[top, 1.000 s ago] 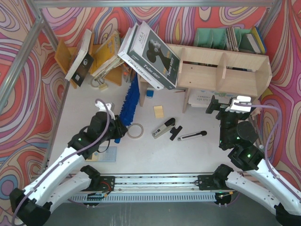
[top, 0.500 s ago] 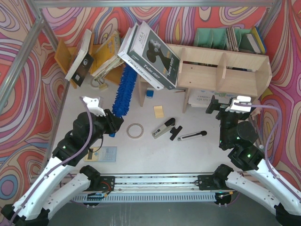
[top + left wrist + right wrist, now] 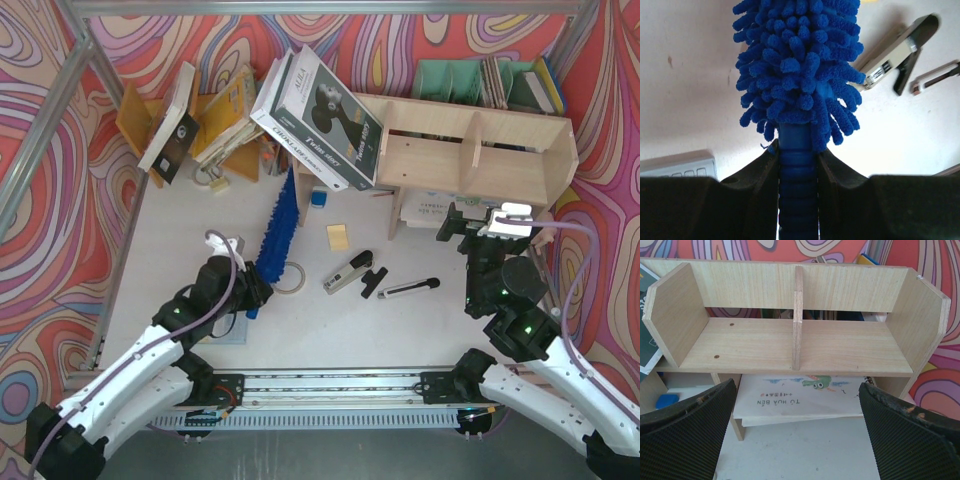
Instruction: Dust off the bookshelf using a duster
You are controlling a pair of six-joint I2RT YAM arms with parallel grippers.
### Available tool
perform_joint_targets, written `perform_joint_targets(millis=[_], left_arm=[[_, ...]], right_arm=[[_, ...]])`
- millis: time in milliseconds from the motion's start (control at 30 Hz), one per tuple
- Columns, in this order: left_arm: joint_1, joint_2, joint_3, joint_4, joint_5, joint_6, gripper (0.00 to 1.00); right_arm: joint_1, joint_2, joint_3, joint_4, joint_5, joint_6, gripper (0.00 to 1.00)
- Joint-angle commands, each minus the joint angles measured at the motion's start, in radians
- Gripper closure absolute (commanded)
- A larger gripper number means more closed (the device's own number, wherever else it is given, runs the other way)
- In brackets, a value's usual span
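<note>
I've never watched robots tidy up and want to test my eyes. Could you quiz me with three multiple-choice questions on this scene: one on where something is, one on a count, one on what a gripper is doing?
1. Where is the yellow pad?
A) on the table in front of the bookshelf
B) on the top shelf
C) in a gripper

2. How many upper compartments does the right wrist view show?
A) one
B) two
C) four

3. What is the left gripper doing?
A) open, empty
B) shut on the duster
C) shut on a book

Answers:
1 A: it lies flat on the white tabletop.
2 B: one upright divider splits the shelf.
3 B: both fingers press the blue handle.
</note>
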Motion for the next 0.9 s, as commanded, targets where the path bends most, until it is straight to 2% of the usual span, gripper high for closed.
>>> perform_joint_targets(millis=[0,200,333,600,867], left_arm=[[0.003,-0.005,-0.061,0.131,0.017,-0.033,1.00],[0.003,-0.009,-0.007,0.086,0.000,0.010,1.00],[0.003,-0.031,0.125,0.034,-0.012,0.054,1.00],[0.003,-0.067,0.296,-0.030,-0.034,0.119,1.00],[0.003,-0.090,0.354,-0.054,-0.024,0.137,1.00]], right_arm=[[-0.006,0.002,0.005,0.009,-0.002,0.007,0.01],[-0.006,0.002,0.005,0.007,-0.001,0.006,0.01],[-0.006,0.003,0.005,0.007,-0.002,0.006,0.01],[-0.005,-0.004,0.005,0.006,-0.002,0.007,0.01],[-0.006,-0.008,0.005,0.004,-0.003,0.009,0.01]])
